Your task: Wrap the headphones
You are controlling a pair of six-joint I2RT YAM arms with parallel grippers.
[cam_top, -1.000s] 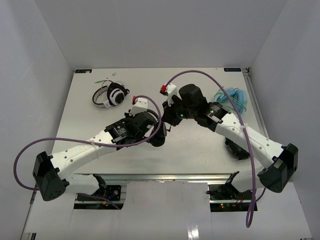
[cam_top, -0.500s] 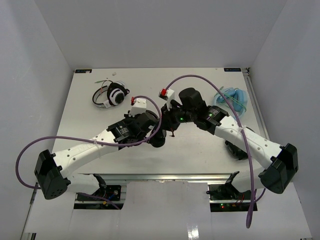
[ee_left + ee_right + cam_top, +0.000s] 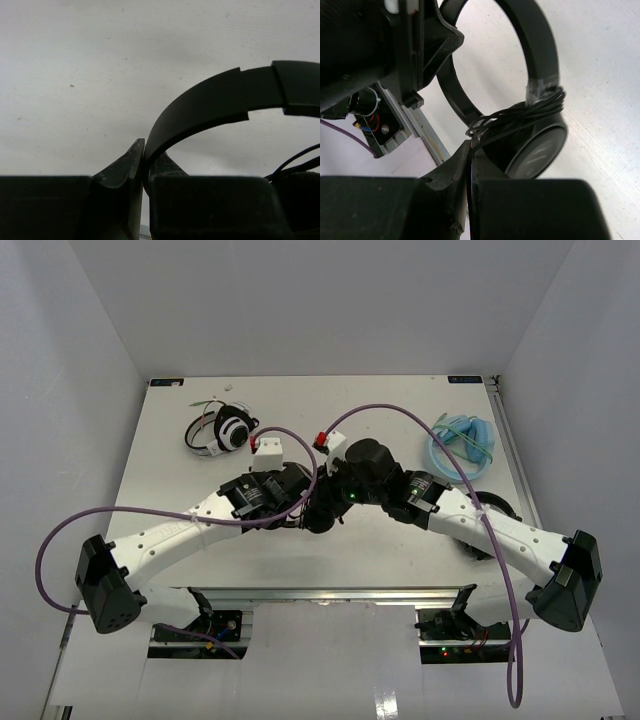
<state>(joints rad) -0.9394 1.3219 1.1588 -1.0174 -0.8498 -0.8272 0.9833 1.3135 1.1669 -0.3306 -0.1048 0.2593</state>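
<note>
The black headphones [image 3: 318,517] are held up above mid-table, mostly hidden under both wrists. In the left wrist view my left gripper [image 3: 144,155] is shut on the thin black headband [image 3: 200,107], which arches up to the right. In the right wrist view my right gripper [image 3: 471,147] is shut on the thin black cable [image 3: 520,112]. The cable runs in several turns across the headband [image 3: 532,45] just above the round earcup [image 3: 540,150] with pale lettering. In the top view the two grippers [image 3: 308,506] [image 3: 335,497] meet almost touching.
A white-and-black pair with green cable [image 3: 222,430] lies at the back left. A pale blue coiled item [image 3: 462,445] lies at the back right. Another black pair [image 3: 482,530] lies partly under the right forearm. The table's near edge rail [image 3: 330,592] is close.
My right gripper has swung left and nearer, closing in on the left gripper with the cable. The left wrist turned slightly. The blue coil is now uncovered.
</note>
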